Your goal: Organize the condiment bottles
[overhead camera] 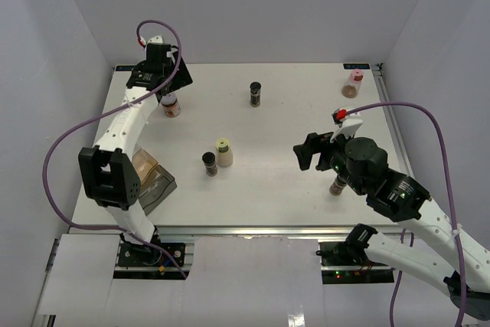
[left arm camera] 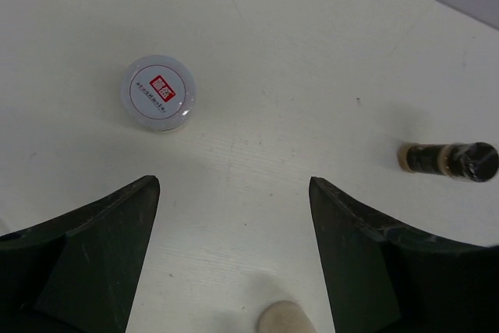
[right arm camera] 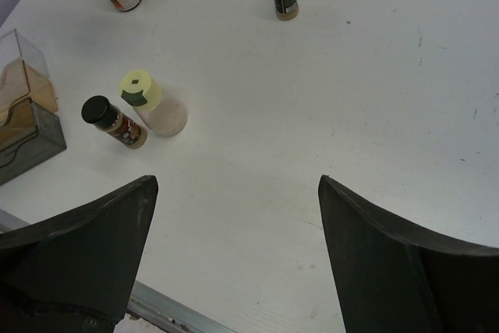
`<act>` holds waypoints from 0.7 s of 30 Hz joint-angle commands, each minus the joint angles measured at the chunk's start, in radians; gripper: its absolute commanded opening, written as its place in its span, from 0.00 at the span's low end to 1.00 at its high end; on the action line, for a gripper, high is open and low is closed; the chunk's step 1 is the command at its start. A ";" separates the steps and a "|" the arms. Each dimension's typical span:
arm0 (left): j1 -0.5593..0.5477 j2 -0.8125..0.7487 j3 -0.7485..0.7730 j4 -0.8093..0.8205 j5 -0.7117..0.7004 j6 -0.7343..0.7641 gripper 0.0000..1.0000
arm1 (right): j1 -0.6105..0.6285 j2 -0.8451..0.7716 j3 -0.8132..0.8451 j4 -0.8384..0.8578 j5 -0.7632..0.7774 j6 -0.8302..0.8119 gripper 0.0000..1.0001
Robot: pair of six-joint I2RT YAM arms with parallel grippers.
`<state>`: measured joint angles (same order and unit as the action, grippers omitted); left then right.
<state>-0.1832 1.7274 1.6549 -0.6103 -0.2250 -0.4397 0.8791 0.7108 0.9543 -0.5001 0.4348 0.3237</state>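
Observation:
Several small spice jars stand on the white table (overhead camera: 291,124). A white-capped brown jar (overhead camera: 170,103) stands at the rear left; in the left wrist view its cap (left arm camera: 158,92) lies ahead and left of the fingers. A black-capped jar (overhead camera: 255,94) stands at the rear middle. A pink-capped jar (overhead camera: 352,83) stands at the rear right. A black-capped jar (overhead camera: 209,163) and a cream jar with a yellow cap (overhead camera: 223,152) stand together mid-table. Another jar (overhead camera: 337,186) stands beside my right arm. My left gripper (overhead camera: 172,78) (left arm camera: 232,185) is open and empty above the rear left. My right gripper (overhead camera: 306,151) (right arm camera: 236,183) is open and empty over bare table.
A grey rectangular box (overhead camera: 151,187) with brown contents sits at the front left; it also shows in the right wrist view (right arm camera: 23,118). Grey walls close in the table on the left, rear and right. A metal rail (overhead camera: 253,229) runs along the near edge.

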 commanded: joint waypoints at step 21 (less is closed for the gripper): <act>0.116 0.264 0.078 0.049 -0.021 0.071 0.92 | 0.003 0.081 -0.015 0.118 0.056 -0.109 0.90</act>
<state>-0.0790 1.9792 1.6915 -0.5909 -0.2589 -0.3843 0.8791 0.7792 0.9379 -0.4434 0.4641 0.2446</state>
